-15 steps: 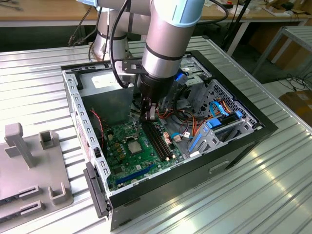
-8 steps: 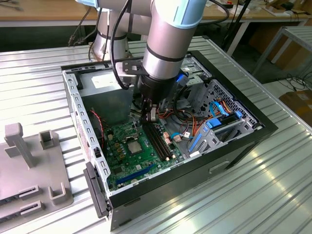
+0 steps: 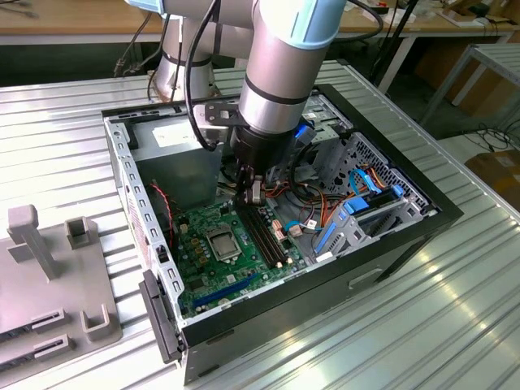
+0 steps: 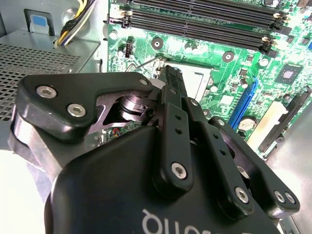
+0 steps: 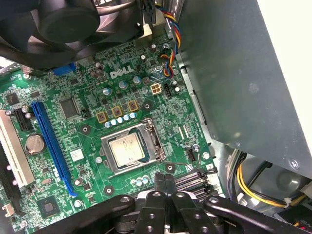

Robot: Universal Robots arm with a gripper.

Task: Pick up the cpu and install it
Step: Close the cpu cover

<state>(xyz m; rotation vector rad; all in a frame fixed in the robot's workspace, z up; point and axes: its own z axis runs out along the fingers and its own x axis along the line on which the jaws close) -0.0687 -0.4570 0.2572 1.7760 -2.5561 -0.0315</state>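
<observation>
Cpu point(image 5: 127, 150): pale silvery square chip, lying flat inside the metal-framed socket point(image 5: 130, 148) on the green motherboard point(image 5: 92, 141), apart from the tool. Tool point(image 5: 164, 181): black, fingers pressed together and clenched on nothing, tips hanging above the board just beside the socket, between it and the memory slots point(image 5: 192, 181); seen in the second wrist view point(image 4: 168, 73) with the fingers closed over the socket's edge. Arm point(image 3: 280, 73): silver with pale blue caps, reaching down into the open computer case point(image 3: 390, 244), tool point(image 3: 253, 195) low over the board near the socket point(image 3: 221, 241). Long blue expansion slot point(image 5: 51, 141): on the board, well apart from the socket, running crosswise to the memory slots. Black fan point(image 5: 68, 19): near the board's edge, beyond the socket from the tool. Case: lying open on the ribbed metal table point(image 3: 65, 138). Grey fixture block point(image 3: 49, 276): on the table, beside the case at the exterior view's left.
</observation>
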